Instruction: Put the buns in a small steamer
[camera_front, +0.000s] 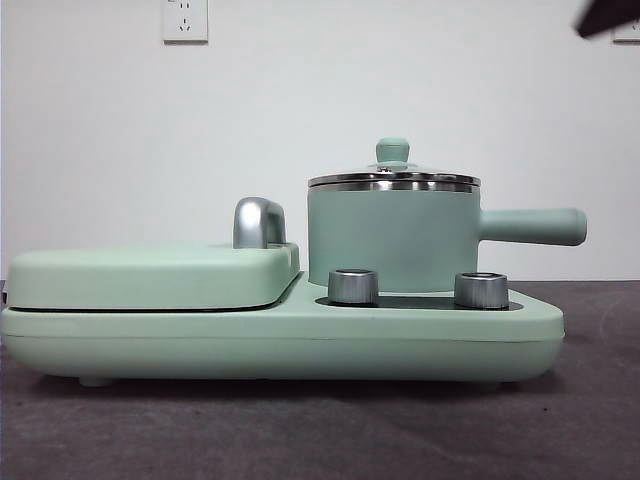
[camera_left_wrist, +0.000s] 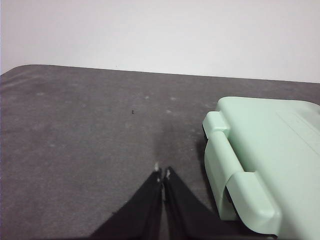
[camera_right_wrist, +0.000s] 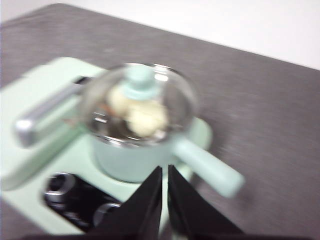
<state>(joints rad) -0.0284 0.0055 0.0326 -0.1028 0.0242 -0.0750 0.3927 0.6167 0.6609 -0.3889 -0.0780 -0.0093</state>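
The mint-green cylindrical small steamer (camera_front: 392, 238) with steel rim and long straight handle stands on the right half of the mint-green cooker base (camera_front: 280, 345), behind two steel knobs (camera_front: 353, 286). Its green-knobbed glass lid (camera_right_wrist: 140, 95) is on, and two pale buns (camera_right_wrist: 145, 117) show blurred through it. The right tool (camera_right_wrist: 165, 172), pressed together, hovers above the steamer's handle. The left tool (camera_left_wrist: 162, 175), also pressed together, hangs over the grey desk (camera_left_wrist: 90, 130) beside the cooker's end.

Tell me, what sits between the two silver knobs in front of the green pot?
Nothing: in the front view only a bare black panel strip runs between the left knob and the right knob, below the small steamer.
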